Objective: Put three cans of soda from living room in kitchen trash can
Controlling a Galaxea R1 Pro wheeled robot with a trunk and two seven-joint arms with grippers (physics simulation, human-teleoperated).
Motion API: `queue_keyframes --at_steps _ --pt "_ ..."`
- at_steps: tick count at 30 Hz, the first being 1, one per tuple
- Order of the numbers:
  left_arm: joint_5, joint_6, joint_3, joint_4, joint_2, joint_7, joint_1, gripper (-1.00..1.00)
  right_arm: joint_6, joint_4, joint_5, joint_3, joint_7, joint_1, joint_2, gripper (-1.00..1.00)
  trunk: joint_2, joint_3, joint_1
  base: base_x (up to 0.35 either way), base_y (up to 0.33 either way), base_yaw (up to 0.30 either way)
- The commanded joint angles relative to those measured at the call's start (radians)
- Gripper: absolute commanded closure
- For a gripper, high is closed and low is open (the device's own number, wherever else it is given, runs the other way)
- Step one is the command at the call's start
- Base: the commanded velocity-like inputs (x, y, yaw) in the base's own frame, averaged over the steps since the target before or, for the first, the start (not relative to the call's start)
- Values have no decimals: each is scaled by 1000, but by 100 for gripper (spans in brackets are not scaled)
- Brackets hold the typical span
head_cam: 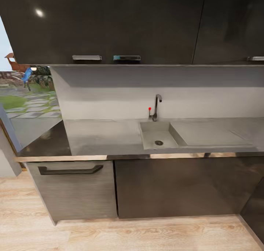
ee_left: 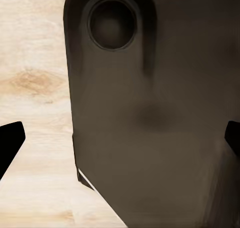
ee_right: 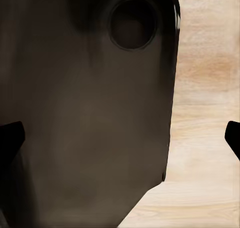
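Observation:
I face the kitchen: a grey stone counter (head_cam: 99, 137) with a built-in sink (head_cam: 158, 138) and a slim dark tap (head_cam: 157, 106). The soda cans and the trash can are out of view. My left gripper (ee_left: 122, 140) is open, its dark fingertips (ee_left: 11, 143) far apart at the frame's sides, nothing held between them. My right gripper (ee_right: 122, 138) is open too, its fingertips (ee_right: 11, 138) just as wide apart and empty. Beyond both grippers lie a dark part of my own body (ee_left: 150, 113) and light wood floor (ee_right: 210, 88).
Dark glossy upper cabinets (head_cam: 110, 23) hang over the counter. Below it stand dark base cabinets, one with a bar handle (head_cam: 69, 169). A window (head_cam: 25, 93) at the left looks onto a garden. Wood-plank floor (head_cam: 128, 234) runs along the cabinet fronts, and another dark cabinet (head_cam: 256, 210) closes the right corner.

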Motion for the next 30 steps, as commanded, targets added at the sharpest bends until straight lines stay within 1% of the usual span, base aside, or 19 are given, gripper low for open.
queue_keyframes --at_steps 1,3,5,28,30 --pt "0 0 0 0 0 0 0 -100 0 0 0 0 0 0 0 -100 0 0 0 0 0 0" --pt "-3 -3 3 -2 -11 -9 -3 -100 -2 -3 7 4 11 -4 9 -100 0 0 0 0 0 0" --pt "-3 -3 3 -2 -21 -9 -3 -100 -2 -3 7 4 23 -4 9 -100 0 0 0 0 0 0" --pt "-3 -3 3 -2 -21 -9 -3 -100 -2 -3 7 4 27 -4 9 -100 0 0 0 0 0 0" --pt "-3 -15 0 -8 -31 -8 -11 -100 -9 -8 8 4 23 -4 5 -100 0 0 0 0 0 0"
